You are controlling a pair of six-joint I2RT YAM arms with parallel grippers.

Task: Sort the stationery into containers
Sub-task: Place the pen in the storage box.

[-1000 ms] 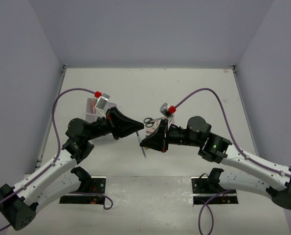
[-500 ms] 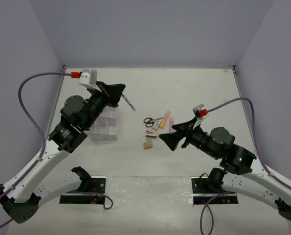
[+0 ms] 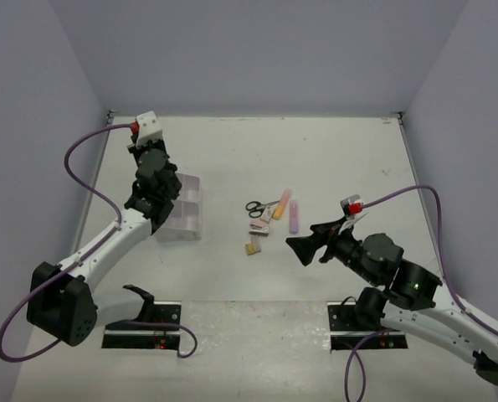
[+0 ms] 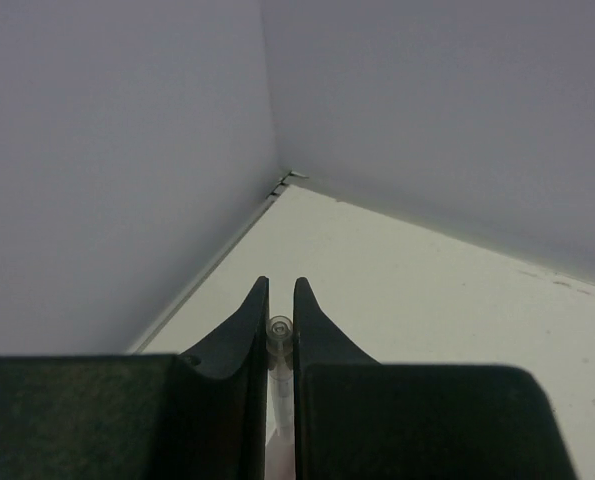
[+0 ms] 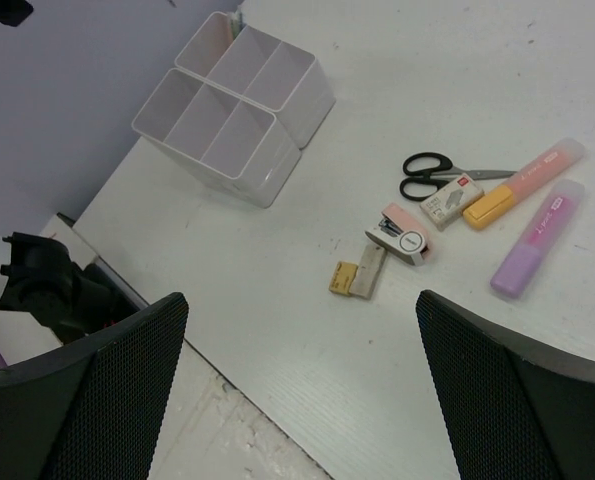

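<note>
At frame left I had the left end effector [image 4: 277, 290] pinched on a thin pen [image 4: 279, 332] over the organiser box [image 3: 182, 211]. My judgement was that the next move called for lowering the pen into a compartment. At lower right the right end effector [image 3: 303, 245] hung wide and empty, with the scissors [image 5: 427, 170] and markers [image 5: 522, 188] waiting mid-counter [image 5: 277, 270].

Table [image 5: 277, 290]: white, matt, faint grain-like streaking.
Organiser box [image 5: 239, 160]: translucent plastic, smooth, slight gloss.
Scissors [image 5: 439, 176]: handles black plastic, blades bare metal.
Orange-pink marker [image 5: 527, 183], lilac marker [image 5: 539, 238]: plastic, frosted satin finish.
Pen [image 4: 279, 330]: clear plastic tube, glossy.
Left gripper [image 4: 279, 285]: fingers [image 4: 242, 330] black plastic, smooth, low sheen.
Right gripper [image 5: 299, 300]: fingers [image 5: 97, 400] black, fine mesh-like texture, matt.
Walls [image 4: 107, 150]: smooth, matt.
</note>
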